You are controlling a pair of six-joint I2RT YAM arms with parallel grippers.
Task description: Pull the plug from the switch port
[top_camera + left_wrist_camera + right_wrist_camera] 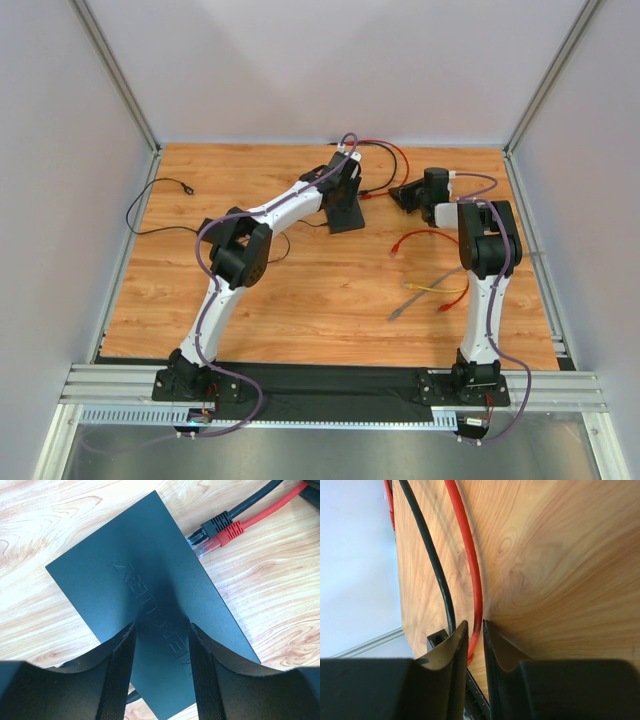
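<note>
The switch (150, 580) is a flat matte-black box on the wooden table; it also shows in the top view (346, 218). A black plug (212, 524) and a red plug (222, 536) meet its socket side, side by side, their clear tips at its edge. My left gripper (161, 635) is open, with its fingers (120, 675) spread over the top of the switch. My right gripper (475, 626) is shut on the red cable (465, 555) a short way from the red plug. The switch's socket side (436, 639) shows beside its fingers. I cannot tell how deep the plugs sit.
The black cable (427, 545) runs beside the red one. Loose red (425, 236), yellow (437, 288) and grey (405, 305) cables lie at right centre. A thin black wire (165, 186) lies at the left. Grey walls and metal rails enclose the table.
</note>
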